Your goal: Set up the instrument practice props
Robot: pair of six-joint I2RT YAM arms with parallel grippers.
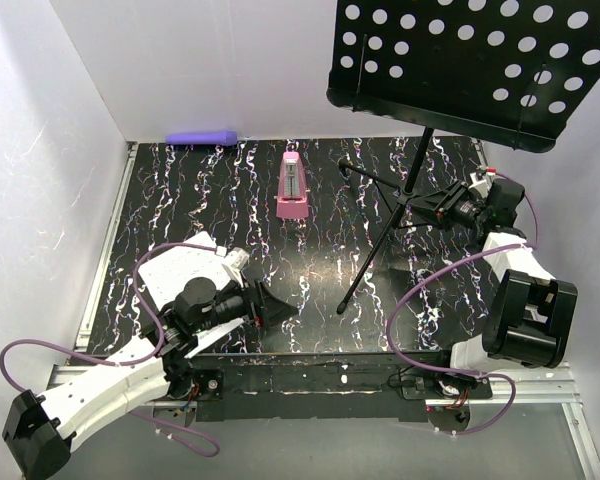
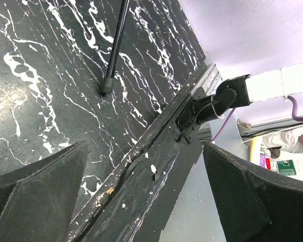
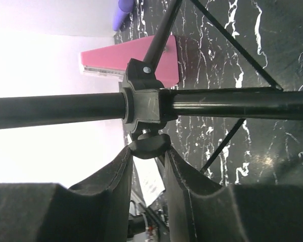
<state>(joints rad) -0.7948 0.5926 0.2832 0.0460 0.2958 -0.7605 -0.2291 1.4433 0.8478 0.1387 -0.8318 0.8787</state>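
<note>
The black music stand (image 1: 412,170) stands at the back right, its perforated desk (image 1: 460,60) high up. My right gripper (image 1: 430,206) is shut on the small black knob (image 3: 147,142) of the collar (image 3: 144,101) on the stand's pole. The pink metronome (image 1: 293,187) stands upright at the back centre and also shows in the right wrist view (image 3: 136,61). White sheet music (image 1: 178,268) lies at the front left, partly under my left arm. My left gripper (image 1: 272,305) is open and empty, raised well over the table's front edge (image 2: 141,166). One stand leg's foot (image 2: 107,88) rests on the table ahead of it.
A purple cylinder (image 1: 202,137) lies against the back wall at the left. White walls close in the left, back and right sides. The stand's legs (image 1: 365,265) spread across the table's right half. A black-taped strip (image 2: 156,151) runs along the table's near edge.
</note>
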